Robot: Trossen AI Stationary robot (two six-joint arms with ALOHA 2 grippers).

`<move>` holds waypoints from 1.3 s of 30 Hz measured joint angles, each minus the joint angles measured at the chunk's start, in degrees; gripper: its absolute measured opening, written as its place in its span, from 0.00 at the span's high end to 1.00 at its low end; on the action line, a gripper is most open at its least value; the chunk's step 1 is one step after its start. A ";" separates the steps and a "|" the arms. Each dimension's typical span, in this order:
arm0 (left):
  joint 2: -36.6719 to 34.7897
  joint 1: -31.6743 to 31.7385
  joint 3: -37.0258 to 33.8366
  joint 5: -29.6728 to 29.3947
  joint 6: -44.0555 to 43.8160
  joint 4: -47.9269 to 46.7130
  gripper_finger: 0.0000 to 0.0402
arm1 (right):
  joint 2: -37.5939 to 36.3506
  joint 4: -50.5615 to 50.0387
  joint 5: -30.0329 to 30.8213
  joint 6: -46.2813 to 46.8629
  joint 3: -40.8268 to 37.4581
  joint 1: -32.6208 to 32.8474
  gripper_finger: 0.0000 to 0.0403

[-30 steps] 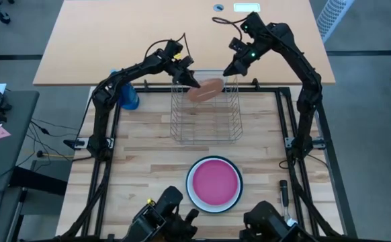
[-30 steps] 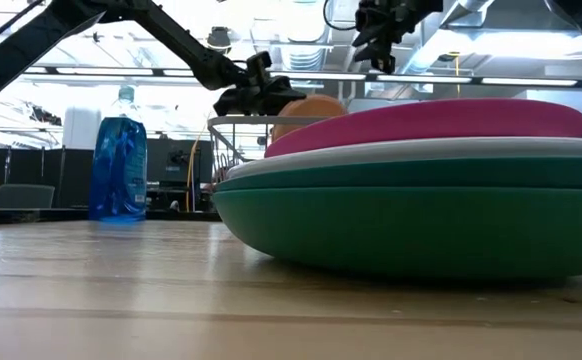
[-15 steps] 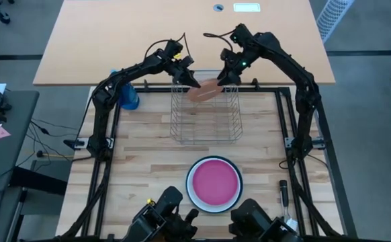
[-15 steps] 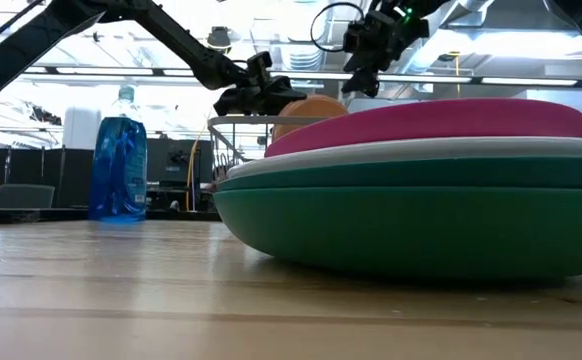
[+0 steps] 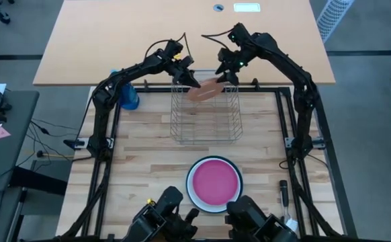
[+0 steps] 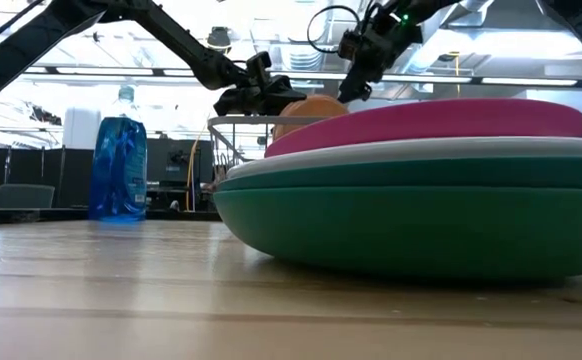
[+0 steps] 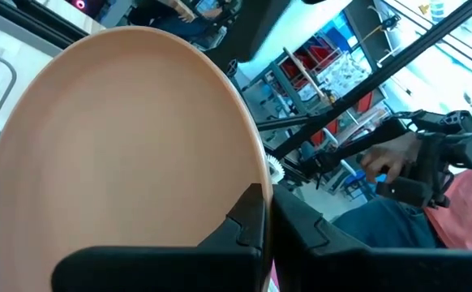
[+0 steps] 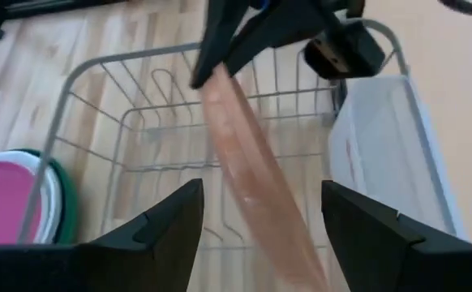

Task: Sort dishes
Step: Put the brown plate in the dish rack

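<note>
1. The left gripper (image 5: pixel 190 78) is clamped on the rim of the salmon plate (image 5: pixel 207 88), holding it over the far end of the rack (image 5: pixel 206 124). In the left wrist view its fingers (image 7: pixel 248 217) pinch the plate's edge.

2. The right gripper (image 5: pixel 225 75) hangs just beside the plate's other edge. Its fingers (image 8: pixel 171 223) are spread wide with the plate between them, gripping nothing.

3. The other dishes sit stacked near the table's front edge: the pink plate (image 5: pixel 213 183) on top, a white plate (image 6: pixel 391 152) under it, the green plate (image 6: pixel 411 215) at the bottom. A blue bottle (image 5: pixel 128 98) stands left of the rack.

4. The step in hand looks like a handover or a 2-handed steadying of the salmon plate above the rack.

5. To do it well, I judge the right gripper should centre the rim between its fingers before closing, and close squarely, not at a slant.

6. The left gripper should let go only once the right grip is firm.

7. Then tilt the plate upright and line its edge with 1 slot between the wires; a skewed entry could jam or tip it.
</note>
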 joint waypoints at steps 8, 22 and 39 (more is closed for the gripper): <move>0.01 0.00 0.00 -0.15 1.99 0.03 1.00 | 1.05 -1.58 -0.45 -1.88 -0.05 0.09 0.37; 0.02 0.00 0.00 -0.23 4.57 -0.09 1.00 | 4.47 -0.93 8.96 -4.61 0.04 3.14 0.43; 0.02 0.07 0.01 -2.71 4.78 -0.06 0.94 | 4.62 -4.05 10.00 -3.48 0.02 5.28 0.76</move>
